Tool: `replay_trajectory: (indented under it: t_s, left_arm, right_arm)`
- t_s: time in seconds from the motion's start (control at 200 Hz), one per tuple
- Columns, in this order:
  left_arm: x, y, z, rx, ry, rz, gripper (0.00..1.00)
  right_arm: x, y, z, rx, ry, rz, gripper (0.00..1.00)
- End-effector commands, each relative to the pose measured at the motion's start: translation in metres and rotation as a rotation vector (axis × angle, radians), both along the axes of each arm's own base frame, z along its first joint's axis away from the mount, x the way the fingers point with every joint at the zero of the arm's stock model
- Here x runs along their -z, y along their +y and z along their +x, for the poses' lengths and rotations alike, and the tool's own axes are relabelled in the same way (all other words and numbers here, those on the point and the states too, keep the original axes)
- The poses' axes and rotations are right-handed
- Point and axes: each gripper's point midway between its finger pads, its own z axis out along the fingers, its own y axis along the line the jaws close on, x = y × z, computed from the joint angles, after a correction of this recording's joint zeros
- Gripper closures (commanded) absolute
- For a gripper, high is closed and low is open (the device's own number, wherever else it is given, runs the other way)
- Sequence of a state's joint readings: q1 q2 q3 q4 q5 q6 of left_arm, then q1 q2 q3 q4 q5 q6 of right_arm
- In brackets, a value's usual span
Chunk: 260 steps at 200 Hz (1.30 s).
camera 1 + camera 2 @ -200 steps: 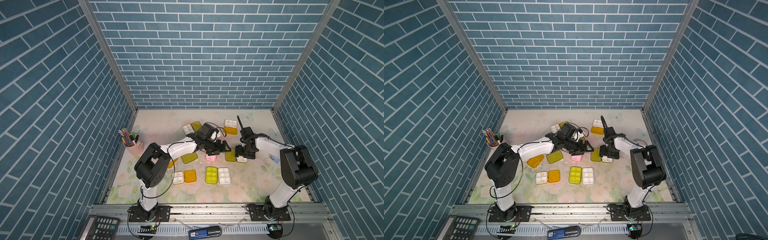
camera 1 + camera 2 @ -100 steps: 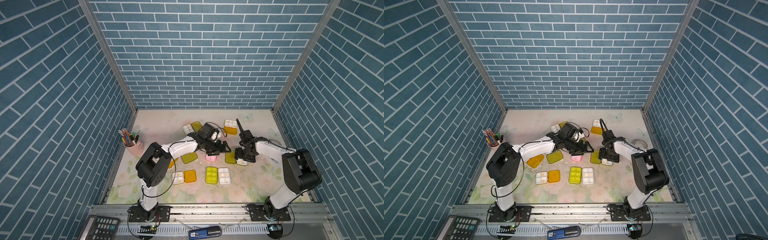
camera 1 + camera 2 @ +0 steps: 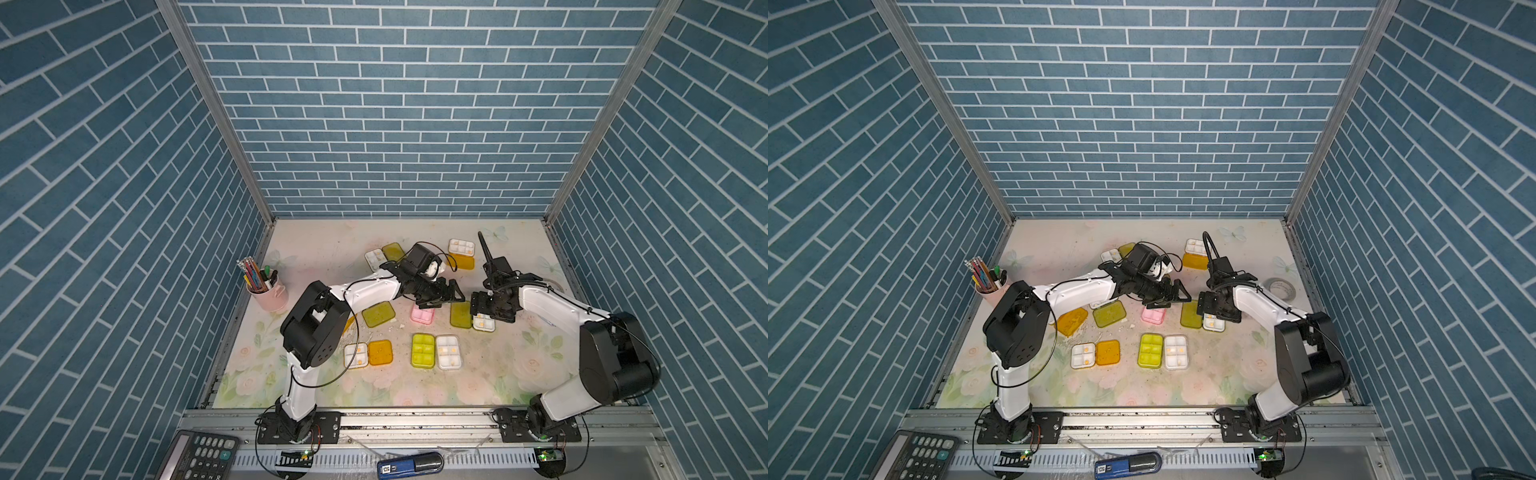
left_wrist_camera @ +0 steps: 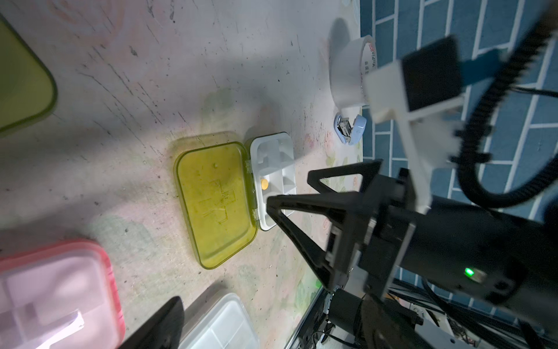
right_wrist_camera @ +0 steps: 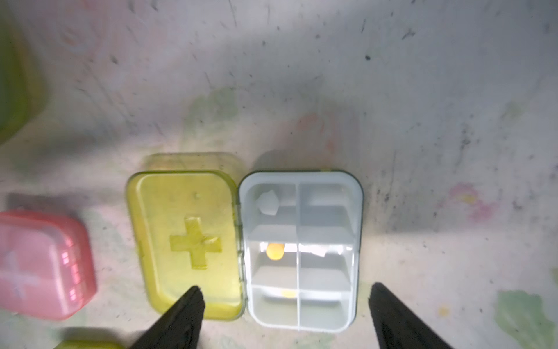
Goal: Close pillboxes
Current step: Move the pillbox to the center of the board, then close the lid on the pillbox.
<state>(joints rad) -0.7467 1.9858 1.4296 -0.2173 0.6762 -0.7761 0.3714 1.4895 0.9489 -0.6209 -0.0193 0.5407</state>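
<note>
While the pink pillbox (image 3: 423, 314) at mid-frame looks shut, several others lie open, and my right hand (image 5: 285, 287) hangs spread above the green-lidded pillbox (image 5: 187, 241), not yet closed.

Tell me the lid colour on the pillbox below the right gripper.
Translucent yellow-green lid, embossed cross; clearest in the right wrist view.

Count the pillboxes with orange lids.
3: an open pillbox at the back, a pillbox partly under the left arm, an open pillbox near the front. More may be hidden.
</note>
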Motion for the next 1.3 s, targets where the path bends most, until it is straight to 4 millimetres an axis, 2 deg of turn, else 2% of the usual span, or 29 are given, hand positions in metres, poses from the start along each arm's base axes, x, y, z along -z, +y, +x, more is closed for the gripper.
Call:
replay_trajectory:
  t_s: [0.0,0.05,0.12,0.245,0.3,0.44,0.59,0.96,1.295]
  left_arm:
    - [-0.003,-0.016,0.007,-0.030,0.030,-0.067,0.07]
    - [-0.003,-0.022,0.008,-0.025,0.038,-0.078,0.08]
    - [-0.002,-0.028,0.009,-0.020,0.041,-0.071,0.07]
    - [0.009,-0.032,0.010,-0.047,0.054,-0.022,0.08]
    - [0.018,-0.027,0.013,-0.094,0.063,0.015,0.08]
    - [0.033,-0.016,0.021,-0.167,0.058,0.095,0.07]
    - [0.044,-0.014,0.020,-0.168,0.069,0.149,0.08]
    - [0.055,-0.030,0.013,-0.095,0.078,0.147,0.08]
    - [0.068,-0.032,0.012,-0.079,0.079,0.167,0.07]
  right_arm:
    - [-0.014,-0.009,-0.015,-0.013,-0.006,-0.014,0.20]
    - [-0.015,-0.012,-0.016,0.001,-0.013,0.005,0.26]
    - [-0.013,-0.018,-0.019,0.034,-0.014,0.035,0.41]
    - [-0.004,-0.042,-0.020,0.133,-0.023,0.052,0.78]
    - [0.001,-0.051,-0.021,0.167,-0.024,0.045,0.85]
    - [0.016,-0.063,-0.025,0.210,0.006,0.038,0.81]
    - [0.026,-0.063,-0.025,0.220,0.013,0.057,0.79]
    - [0.044,-0.068,-0.024,0.239,0.036,0.058,0.78]
    - [0.054,-0.069,-0.024,0.253,0.047,0.059,0.78]
